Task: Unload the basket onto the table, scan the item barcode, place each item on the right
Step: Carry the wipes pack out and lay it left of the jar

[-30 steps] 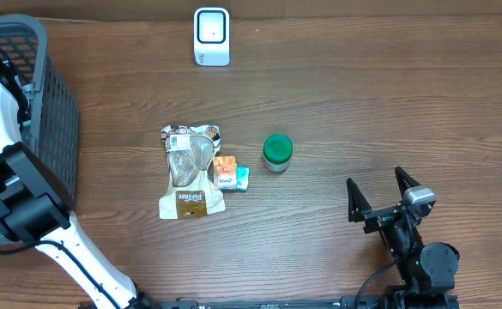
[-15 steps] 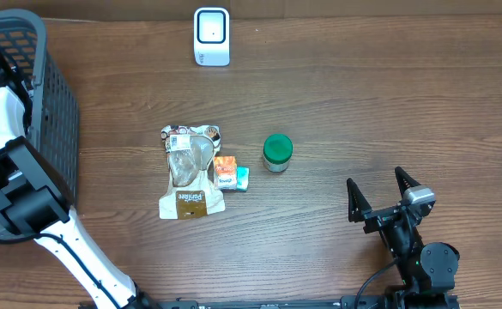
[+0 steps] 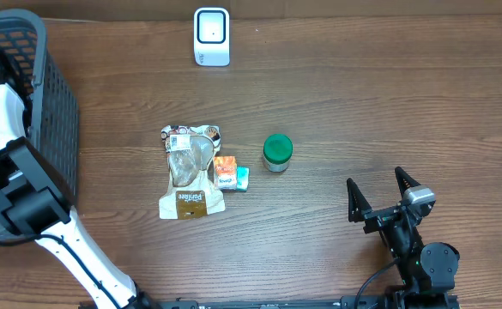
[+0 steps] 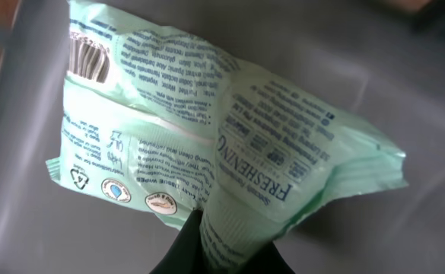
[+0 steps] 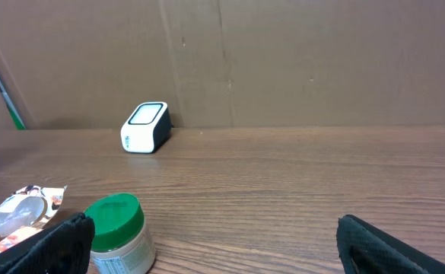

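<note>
A pale green wipes packet (image 4: 222, 144) with printed text fills the left wrist view, lying against the grey inside of the basket (image 3: 49, 103). My left gripper (image 4: 233, 247) is shut on the packet's lower edge, its dark jaws pinching the crinkled film. A barcode shows on the face I see. From overhead, the left arm (image 3: 2, 94) reaches into the basket at the far left and its fingers are hidden there. My right gripper (image 3: 376, 178) stands open near the table's front right, holding nothing. The white scanner (image 3: 211, 36) sits at the back centre.
A brown snack pouch (image 3: 190, 170), a small orange box (image 3: 226, 172) and a green-lidded jar (image 3: 277, 152) lie mid-table. In the right wrist view the jar (image 5: 116, 232) is just ahead of the left finger. The scanner (image 5: 144, 127) stands before a cardboard wall.
The left arm has shifted slightly inside the basket. The right arm and the things on the table have not moved.
</note>
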`<state>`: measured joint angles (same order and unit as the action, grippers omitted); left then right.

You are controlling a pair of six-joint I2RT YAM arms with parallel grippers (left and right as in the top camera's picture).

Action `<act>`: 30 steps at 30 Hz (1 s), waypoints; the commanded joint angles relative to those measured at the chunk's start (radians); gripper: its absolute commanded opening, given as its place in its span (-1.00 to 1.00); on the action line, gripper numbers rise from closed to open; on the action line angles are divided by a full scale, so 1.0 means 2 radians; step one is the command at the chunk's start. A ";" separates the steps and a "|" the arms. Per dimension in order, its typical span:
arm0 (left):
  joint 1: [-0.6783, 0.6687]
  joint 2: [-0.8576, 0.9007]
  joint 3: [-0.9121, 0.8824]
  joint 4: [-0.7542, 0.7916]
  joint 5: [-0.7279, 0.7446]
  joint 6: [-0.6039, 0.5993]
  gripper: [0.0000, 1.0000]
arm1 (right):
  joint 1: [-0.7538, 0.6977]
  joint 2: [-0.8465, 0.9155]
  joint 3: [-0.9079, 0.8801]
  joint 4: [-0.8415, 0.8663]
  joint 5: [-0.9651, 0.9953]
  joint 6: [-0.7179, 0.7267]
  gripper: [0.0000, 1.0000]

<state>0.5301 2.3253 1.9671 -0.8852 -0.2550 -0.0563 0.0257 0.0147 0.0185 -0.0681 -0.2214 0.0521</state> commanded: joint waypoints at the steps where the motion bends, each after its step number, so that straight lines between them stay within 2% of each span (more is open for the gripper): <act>1: -0.004 -0.076 -0.004 -0.018 -0.003 -0.078 -0.92 | -0.003 -0.006 -0.005 0.003 0.000 0.002 1.00; 10: -0.024 -0.261 -0.004 -0.073 0.052 -0.107 -0.92 | -0.003 -0.006 -0.005 0.003 0.000 0.002 1.00; 16: -0.077 -0.360 -0.004 -0.123 0.088 -0.107 -0.92 | -0.003 -0.006 -0.005 0.003 0.000 0.002 1.00; 24: -0.245 -0.376 -0.010 -0.209 0.096 -0.107 -0.91 | -0.003 -0.006 -0.005 0.003 0.000 0.002 1.00; 30: -0.380 -0.352 -0.075 -0.193 0.080 -0.135 -0.91 | -0.003 -0.006 -0.005 0.003 0.000 0.002 1.00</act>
<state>-0.1417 1.5951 1.8759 -1.2839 -0.0784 -0.2760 0.0257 0.0147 0.0185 -0.0681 -0.2214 0.0525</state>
